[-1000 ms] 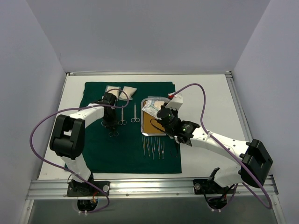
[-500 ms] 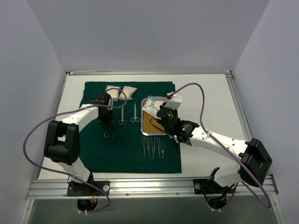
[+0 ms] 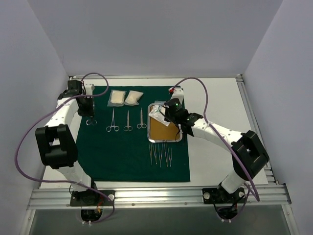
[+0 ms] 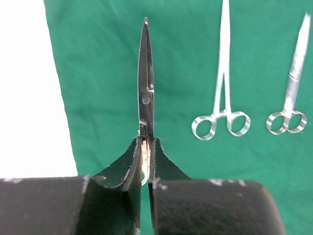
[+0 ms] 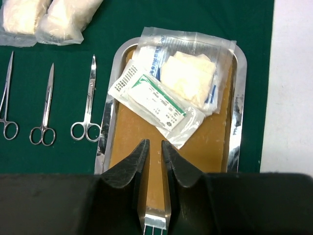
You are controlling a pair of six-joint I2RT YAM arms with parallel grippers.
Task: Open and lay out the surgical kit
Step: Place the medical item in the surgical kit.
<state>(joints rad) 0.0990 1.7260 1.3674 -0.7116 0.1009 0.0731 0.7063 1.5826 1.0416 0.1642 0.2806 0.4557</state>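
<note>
Left fingers [image 4: 132, 161]: pressed shut on 1 pair of scissors [image 4: 145, 93], tip pointing away, held above the left edge of the green cloth [image 4: 186, 44].

Right fingers [image 5: 129, 164]: slightly parted, nothing between them, above the near end of the steel tray [image 5: 238, 122].

Green cloth: 1, spread flat on the white worktop [image 3: 215, 98].

Laid clamp and scissors: 3, in a row mid-cloth, rings toward the arms: [image 5: 6, 98], [image 5: 46, 105], [image 5: 89, 100].

Bagged gauze pads: 2, side by side at the far edge of the cloth: [image 5: 19, 14], [image 5: 68, 17].

Steel tray: 1, on the cloth's right side.

Clear packets: 2, overlapping at the tray's far end: the gauze packet [image 5: 193, 73] and the labelled packet [image 5: 156, 100].

Tweezers [image 3: 160, 154]: a row just near of the tray, too fine to count.
</note>
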